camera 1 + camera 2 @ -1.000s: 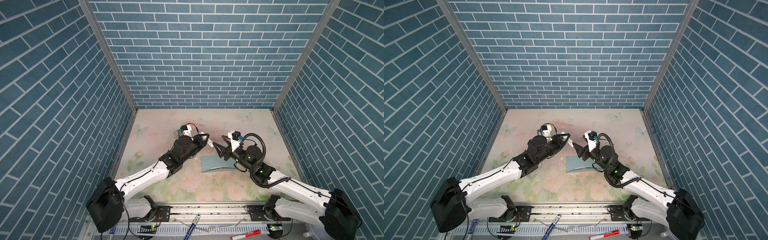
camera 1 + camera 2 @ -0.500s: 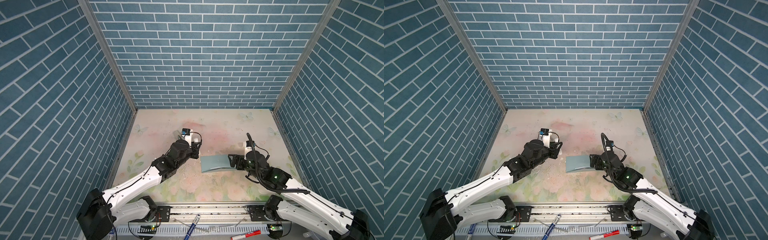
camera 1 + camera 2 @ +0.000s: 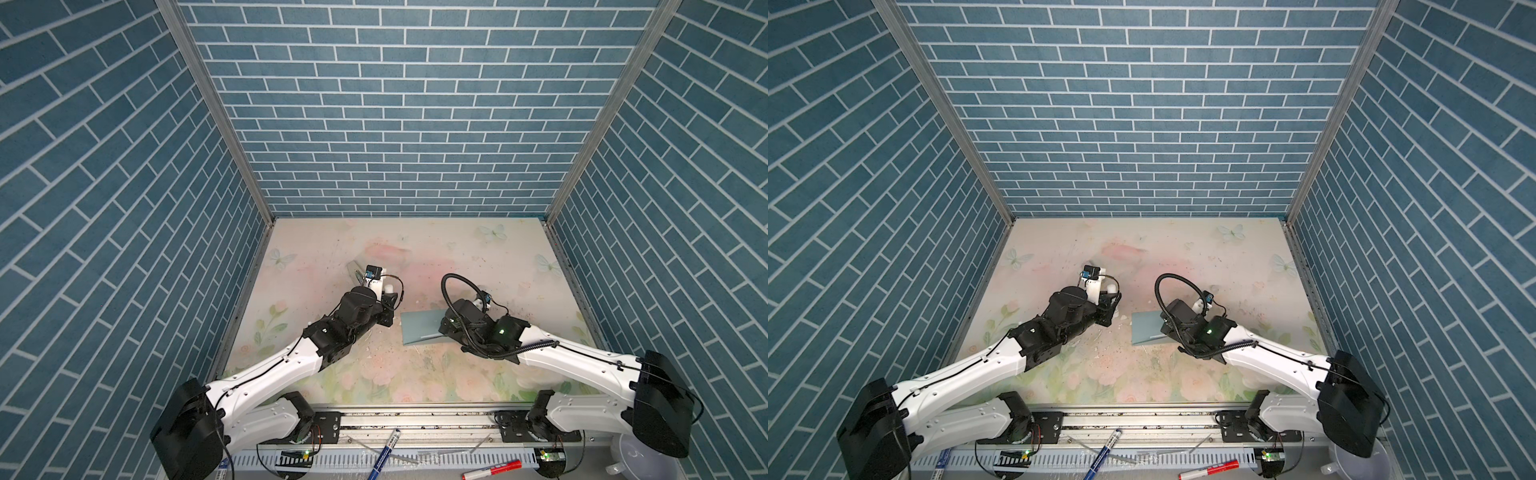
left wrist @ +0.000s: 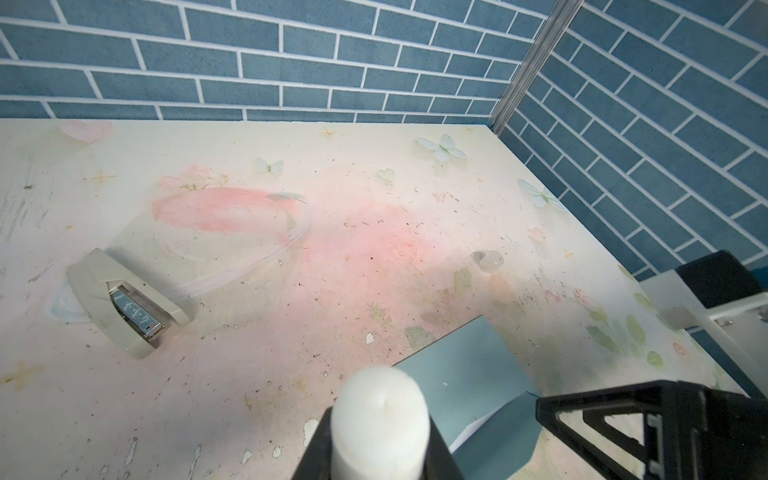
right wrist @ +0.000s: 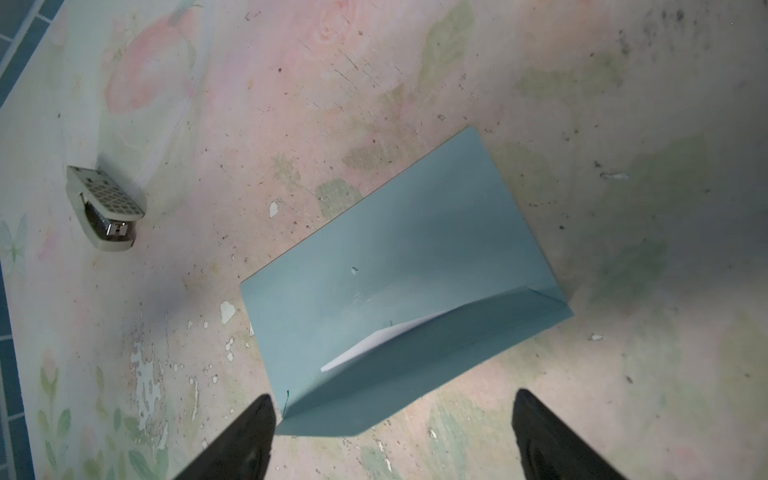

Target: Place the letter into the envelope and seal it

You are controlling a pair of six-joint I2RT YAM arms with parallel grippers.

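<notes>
The teal envelope point(image 3: 419, 328) point(image 3: 1146, 328) lies flat mid-table, its flap half raised on the side nearest my right arm. The letter shows only as a white sliver point(image 5: 374, 336) point(image 4: 469, 430) under the flap inside the envelope point(image 5: 399, 257). My right gripper point(image 5: 394, 397) point(image 3: 446, 328) hovers open over the flap edge, a finger on either side and touching nothing. My left gripper point(image 4: 380, 436) point(image 3: 388, 297), left of the envelope point(image 4: 469, 374), is shut on a white round-tipped stick point(image 4: 380, 415) that points upward.
A cream stapler point(image 4: 124, 303) point(image 5: 106, 208) point(image 3: 357, 270) lies on the table beyond the left gripper. A small clear piece point(image 4: 490, 261) sits behind the envelope. Brick-patterned walls close three sides. Pens point(image 3: 386, 453) lie on the front rail.
The two grippers, together above the envelope a second ago, have parted. The left drew back leftward with the stick. The right swung down over the envelope's flap side and opened wider.
</notes>
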